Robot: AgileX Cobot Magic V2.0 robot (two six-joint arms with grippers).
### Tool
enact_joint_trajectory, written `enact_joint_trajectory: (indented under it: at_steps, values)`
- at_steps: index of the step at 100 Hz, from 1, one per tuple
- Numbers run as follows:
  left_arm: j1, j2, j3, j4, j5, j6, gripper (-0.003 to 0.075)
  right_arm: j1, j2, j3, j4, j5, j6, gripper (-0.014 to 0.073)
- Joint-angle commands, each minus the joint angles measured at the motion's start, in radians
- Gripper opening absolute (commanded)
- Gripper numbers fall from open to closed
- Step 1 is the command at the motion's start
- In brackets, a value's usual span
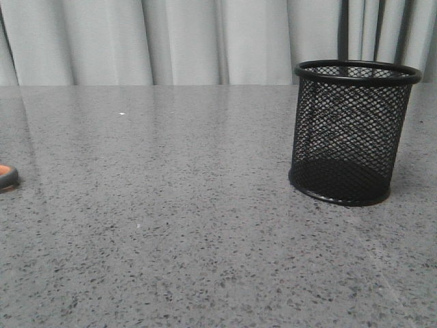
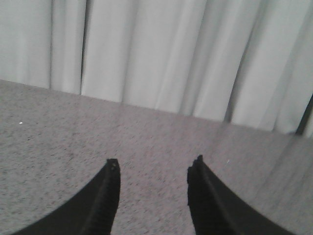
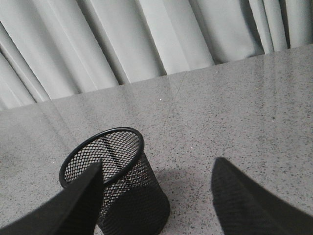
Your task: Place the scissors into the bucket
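Observation:
The bucket (image 1: 351,133), a black wire-mesh cup, stands upright on the grey table at the right and looks empty. Of the scissors (image 1: 7,176) only a dark grey handle loop with an orange inlay shows, at the left edge of the front view. My right gripper (image 3: 157,169) is open and empty above the table, with the bucket (image 3: 117,176) just beyond its one finger. My left gripper (image 2: 155,164) is open and empty over bare table. Neither gripper shows in the front view.
The speckled grey table (image 1: 177,225) runs back to a pale pleated curtain (image 1: 191,37). A small white speck (image 1: 121,113) lies far back on the left.

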Motion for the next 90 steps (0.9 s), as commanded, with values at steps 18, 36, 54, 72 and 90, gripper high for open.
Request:
enact_joint_trajectory:
  at_steps: [18,36,54,72,90]
  values:
    - [-0.026,0.343,-0.337,0.26,0.433,0.325,0.0269,-0.006,0.11,-0.083,-0.015,-0.078,-0.007,0.0461]
    - [-0.174,0.551,-0.42,0.541,0.677,0.497,0.027,-0.006,0.113,-0.083,-0.041,-0.105,-0.007,0.0461]
    - [-0.278,0.705,-0.431,0.592,0.794,0.751,0.027,-0.006,0.113,-0.083,-0.08,-0.117,-0.007,0.0461]
    - [-0.281,0.805,-0.431,0.592,0.817,0.916,0.028,-0.006,0.113,-0.083,-0.092,-0.11,-0.007,0.0461]
    - [-0.281,0.933,-0.46,0.571,0.748,0.928,0.0382,0.0,0.113,-0.083,-0.092,-0.101,-0.007,0.0461]
